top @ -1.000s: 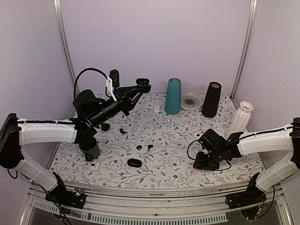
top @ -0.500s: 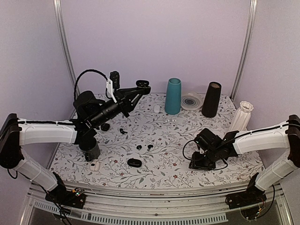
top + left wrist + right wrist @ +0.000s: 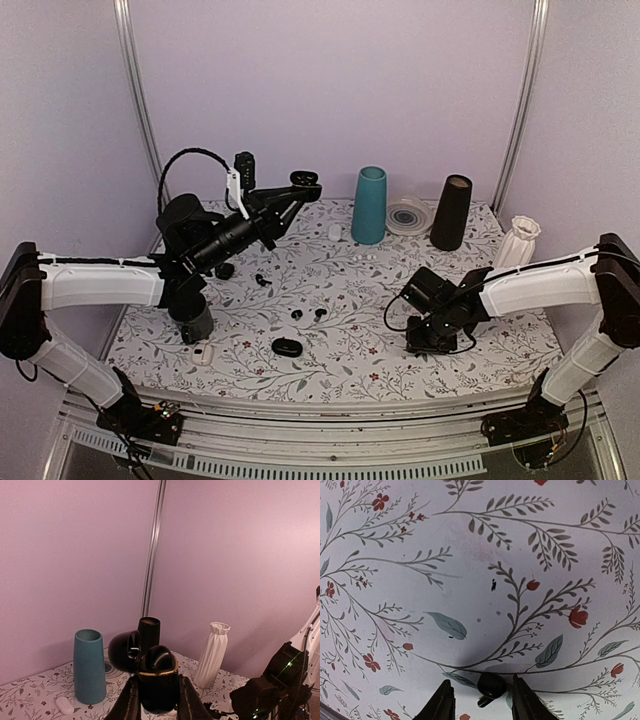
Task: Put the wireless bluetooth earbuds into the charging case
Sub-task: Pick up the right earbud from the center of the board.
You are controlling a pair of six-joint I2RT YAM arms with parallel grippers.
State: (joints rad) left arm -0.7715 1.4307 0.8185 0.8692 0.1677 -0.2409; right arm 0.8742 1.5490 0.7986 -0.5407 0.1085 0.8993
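Note:
My left gripper [image 3: 296, 186] is raised over the back left of the table, shut on an open black charging case [image 3: 157, 680] with its lid [image 3: 124, 651] flipped back. My right gripper [image 3: 428, 338] is low over the table at the right. In the right wrist view its open fingers [image 3: 443, 700] stand either side of a tiny black earbud [image 3: 491, 686], with gaps on both sides. Two more black earbuds [image 3: 297, 314] [image 3: 320, 313] lie mid-table, and another [image 3: 262, 279] lies further back.
A second black case [image 3: 286, 347] and a white case [image 3: 203, 354] lie near the front. A grey cup [image 3: 192, 320] stands at the left. A teal vase [image 3: 369, 205], a plate [image 3: 408, 216], a black vase [image 3: 451, 212] and a white ribbed vase [image 3: 515, 250] stand at the back right.
My right gripper has slid slightly left, staying low. My left gripper and the open case have barely moved.

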